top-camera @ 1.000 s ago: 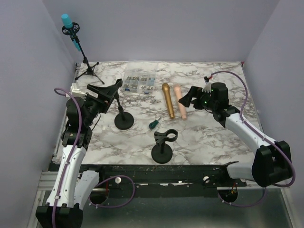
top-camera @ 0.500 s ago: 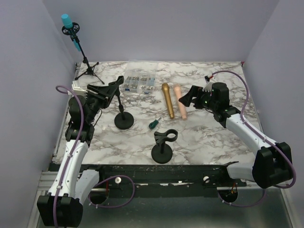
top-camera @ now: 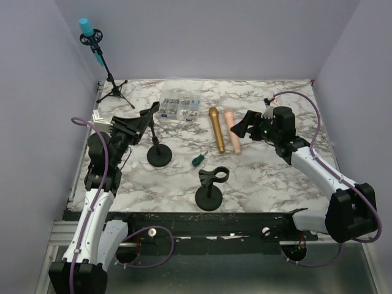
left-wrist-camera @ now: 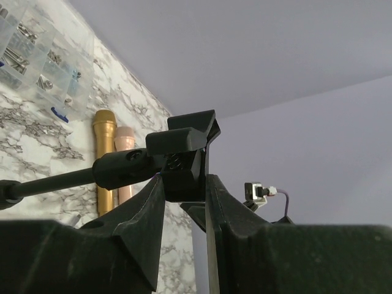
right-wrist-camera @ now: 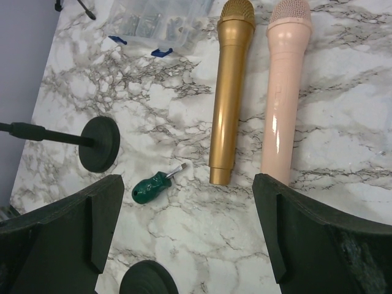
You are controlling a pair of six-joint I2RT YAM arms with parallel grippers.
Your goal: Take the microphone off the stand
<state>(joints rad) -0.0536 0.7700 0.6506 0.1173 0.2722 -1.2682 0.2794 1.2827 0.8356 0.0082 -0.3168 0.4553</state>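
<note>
Now: left gripper point(left-wrist-camera: 184, 181) pinches clip point(left-wrist-camera: 184, 144) of empty stand point(top-camera: 159, 157); right gripper point(right-wrist-camera: 187, 184) spread wide, w/ nothing held.
Teal mic point(top-camera: 86, 27) sits tilted on tripod point(top-camera: 113, 89), far-left corner, well behind left gripper; left arm nearer.

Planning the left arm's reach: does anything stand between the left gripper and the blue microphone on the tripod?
Nothing visible does. The left gripper is pinching the empty clip of a different stand; the blue microphone sits on the tripod in the far left corner.

Left hand point(left-wrist-camera: 184, 184) raised, fingers pinched close; right hand point(right-wrist-camera: 187, 184) low, fingers spread wide.
</note>
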